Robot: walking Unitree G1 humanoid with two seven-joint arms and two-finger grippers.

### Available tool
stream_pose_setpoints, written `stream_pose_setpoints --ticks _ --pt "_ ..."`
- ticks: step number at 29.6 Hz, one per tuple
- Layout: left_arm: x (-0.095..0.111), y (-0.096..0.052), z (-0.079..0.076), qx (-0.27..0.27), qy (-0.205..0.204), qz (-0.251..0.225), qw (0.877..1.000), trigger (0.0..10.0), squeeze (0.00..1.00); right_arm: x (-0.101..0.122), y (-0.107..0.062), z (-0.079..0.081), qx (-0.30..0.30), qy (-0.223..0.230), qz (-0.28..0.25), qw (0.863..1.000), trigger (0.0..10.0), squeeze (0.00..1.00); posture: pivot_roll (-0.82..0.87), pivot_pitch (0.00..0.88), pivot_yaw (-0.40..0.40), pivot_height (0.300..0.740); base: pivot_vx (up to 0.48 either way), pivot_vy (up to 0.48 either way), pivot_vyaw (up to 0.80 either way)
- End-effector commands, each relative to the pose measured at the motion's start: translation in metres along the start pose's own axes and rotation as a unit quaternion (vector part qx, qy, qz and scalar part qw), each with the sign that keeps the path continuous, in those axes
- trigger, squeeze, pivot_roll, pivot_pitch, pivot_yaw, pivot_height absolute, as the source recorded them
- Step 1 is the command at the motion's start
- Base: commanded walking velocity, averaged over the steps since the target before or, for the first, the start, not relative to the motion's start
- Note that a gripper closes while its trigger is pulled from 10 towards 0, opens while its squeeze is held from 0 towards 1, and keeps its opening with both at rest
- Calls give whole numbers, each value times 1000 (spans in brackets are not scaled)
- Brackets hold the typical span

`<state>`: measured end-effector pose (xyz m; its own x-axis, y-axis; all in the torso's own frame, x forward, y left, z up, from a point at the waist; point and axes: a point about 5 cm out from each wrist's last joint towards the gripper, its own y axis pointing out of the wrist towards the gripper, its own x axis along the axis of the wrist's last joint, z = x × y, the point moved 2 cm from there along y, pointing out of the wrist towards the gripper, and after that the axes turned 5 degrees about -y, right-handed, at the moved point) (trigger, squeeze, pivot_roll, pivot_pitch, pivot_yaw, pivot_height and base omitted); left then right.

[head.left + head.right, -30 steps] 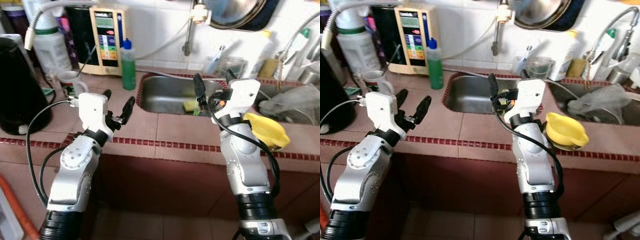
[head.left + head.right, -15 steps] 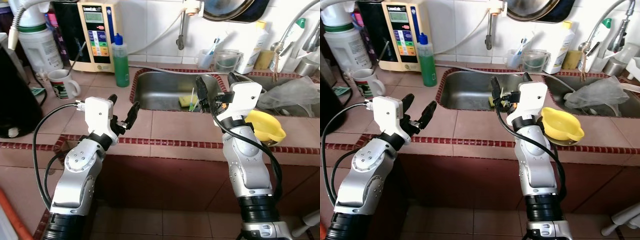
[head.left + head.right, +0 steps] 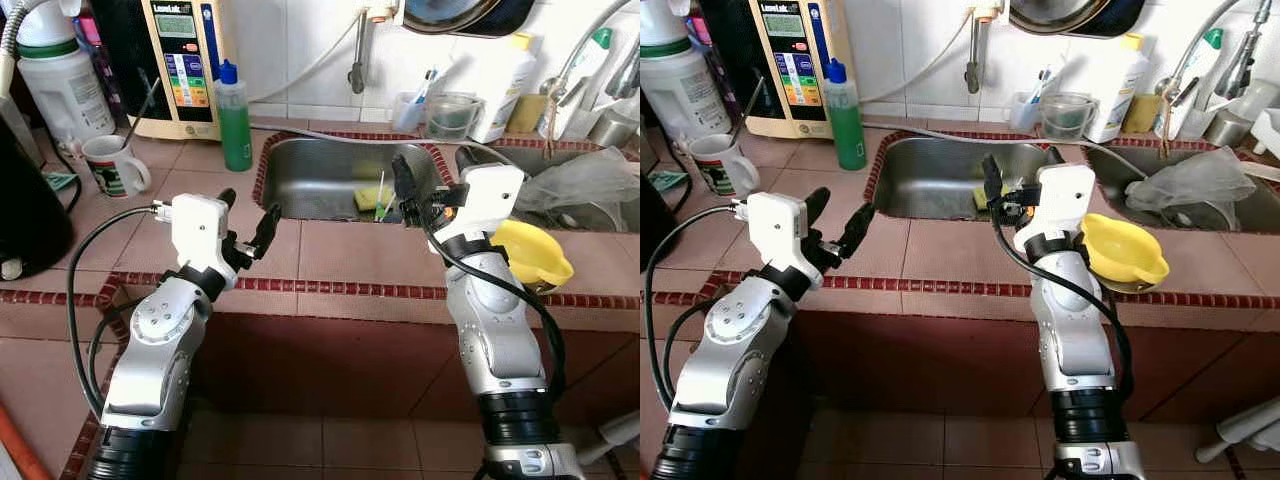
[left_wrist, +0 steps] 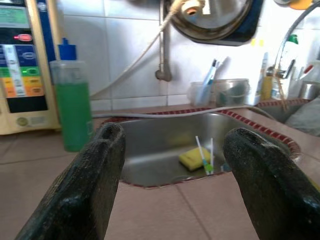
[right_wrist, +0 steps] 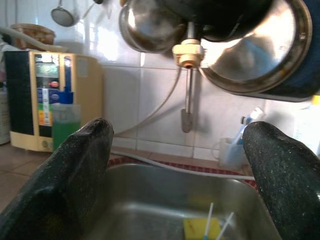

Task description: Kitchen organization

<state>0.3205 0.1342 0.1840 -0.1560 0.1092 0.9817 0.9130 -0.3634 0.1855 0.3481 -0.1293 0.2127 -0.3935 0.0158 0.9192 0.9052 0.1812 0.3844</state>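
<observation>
Here, the scene: a tiled counter (image 3: 350,255) with a red-trimmed front edge, and a steel sink (image 3: 320,180) set into it toward the back wall.
Left arm: bent up from below the counter's front edge, its forearm rising and leaning toward the sink.
Left gripper (image 3: 246,214): held over the counter just short of the sink's front left corner, touching nothing; its two black fingers (image 4: 85,185) are spread wide apart with nothing between them, aimed at the basin.
Right arm: rising almost upright from the floor side of the counter, its wrist bent forward over the sink's front right corner.
Right gripper (image 3: 1022,178): above the sink's front rim, fingers (image 5: 60,175) parted wide and empty, pointing at the tap and back wall.
Yellow sponge (image 3: 368,198): lying on the sink floor toward the right side, with two thin white sticks (image 4: 206,155) leaning just beside it.
Yellow bowl (image 3: 1122,250): on the counter at the front edge, just beside the right arm on its outer side.
Green bottle (image 3: 235,118): upright at the sink's back left corner.
Mug (image 3: 112,165): on the counter well left of the sink.
Plastic bag (image 3: 1200,180): crumpled in the basin at the counter's right end.
</observation>
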Motion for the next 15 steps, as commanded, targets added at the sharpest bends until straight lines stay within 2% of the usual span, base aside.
stream_pose_setpoints --ticks 1,9,15 --pt "4 0 -2 -2 8 -5 1000 10000 0 5 2 -1 1 -1 -7 1000 10000 0 11 0 -40 740 0 0 0" --pt "5 0 -3 -2 3 -7 1000 10000 0 5 2 -1 2 0 -7 1000 10000 0 10 0 -40 740 0 0 0" --pt "6 -1 -3 -4 -24 -19 1000 10000 0 5 1 -2 0 8 -6 1000 10000 0 8 0 -40 740 0 0 0"
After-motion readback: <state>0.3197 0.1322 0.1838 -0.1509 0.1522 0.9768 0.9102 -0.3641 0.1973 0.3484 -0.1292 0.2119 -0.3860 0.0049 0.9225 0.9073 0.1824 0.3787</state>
